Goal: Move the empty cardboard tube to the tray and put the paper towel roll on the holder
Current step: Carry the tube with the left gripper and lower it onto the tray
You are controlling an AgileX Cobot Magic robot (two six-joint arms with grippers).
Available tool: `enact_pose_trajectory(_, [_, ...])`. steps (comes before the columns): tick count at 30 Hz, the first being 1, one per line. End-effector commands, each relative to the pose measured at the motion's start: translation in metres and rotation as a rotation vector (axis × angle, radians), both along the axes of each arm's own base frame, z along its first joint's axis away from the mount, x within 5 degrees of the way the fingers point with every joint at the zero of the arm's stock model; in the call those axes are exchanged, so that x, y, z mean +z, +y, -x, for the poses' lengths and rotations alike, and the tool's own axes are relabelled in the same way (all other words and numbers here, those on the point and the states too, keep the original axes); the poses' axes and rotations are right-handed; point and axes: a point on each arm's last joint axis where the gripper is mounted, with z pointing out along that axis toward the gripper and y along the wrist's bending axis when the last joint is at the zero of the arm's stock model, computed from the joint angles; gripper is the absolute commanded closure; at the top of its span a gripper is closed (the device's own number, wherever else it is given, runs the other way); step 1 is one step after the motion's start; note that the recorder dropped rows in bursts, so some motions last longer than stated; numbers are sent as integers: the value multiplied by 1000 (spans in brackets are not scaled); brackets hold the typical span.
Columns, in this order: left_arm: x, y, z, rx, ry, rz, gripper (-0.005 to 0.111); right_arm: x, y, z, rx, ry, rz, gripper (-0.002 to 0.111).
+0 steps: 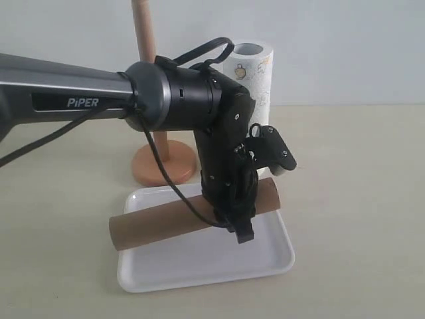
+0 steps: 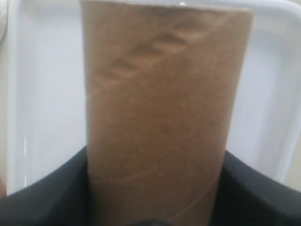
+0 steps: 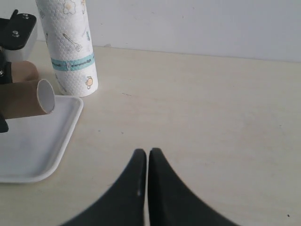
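The empty cardboard tube [image 1: 159, 224] lies crosswise over the white tray [image 1: 199, 269], one end past the tray's left rim. My left gripper [image 1: 236, 222] comes down from above and is shut on the tube's right half. In the left wrist view the tube [image 2: 160, 103] fills the frame between the black fingers [image 2: 42, 195], with the tray [image 2: 47, 94] beneath. The paper towel roll [image 1: 255, 73] stands upright behind the tray, beside the holder [image 1: 147, 80]. My right gripper [image 3: 143, 153] is shut and empty over bare table; it sees the roll [image 3: 70, 47], the tube end [image 3: 44, 96] and the tray [image 3: 42, 141].
The left arm's dark body [image 1: 179, 96] and its cables reach across in front of the holder's dowel and base [image 1: 163, 166]. Beige tabletop [image 1: 358, 199] stretches to the right of the tray. A pale wall runs behind the table.
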Motion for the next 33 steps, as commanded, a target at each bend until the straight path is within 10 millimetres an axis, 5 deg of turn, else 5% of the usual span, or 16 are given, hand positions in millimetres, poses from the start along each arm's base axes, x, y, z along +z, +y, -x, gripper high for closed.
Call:
enact_pose_trajectory(1, [1, -2, -1, 1, -2, 17, 103, 1, 0, 0, 0, -9, 0, 107])
enact_pose_trajectory(7, [1, 0, 0, 1, 9, -2, 96, 1, 0, 0, 0, -9, 0, 107])
enact_pose_trajectory(14, [1, 1, 1, 10, 22, -8, 50, 1, 0, 0, 0, -9, 0, 107])
enact_pose_trajectory(17, [1, 0, 2, 8, 25, -12, 39, 1, 0, 0, 0, -9, 0, 107])
enact_pose_trajectory(27, [7, 4, 3, 3, 24, -40, 44, 1, 0, 0, 0, -9, 0, 107])
enact_pose_trajectory(33, [65, 3, 2, 9, -43, 26, 46, 1, 0, 0, 0, -9, 0, 107])
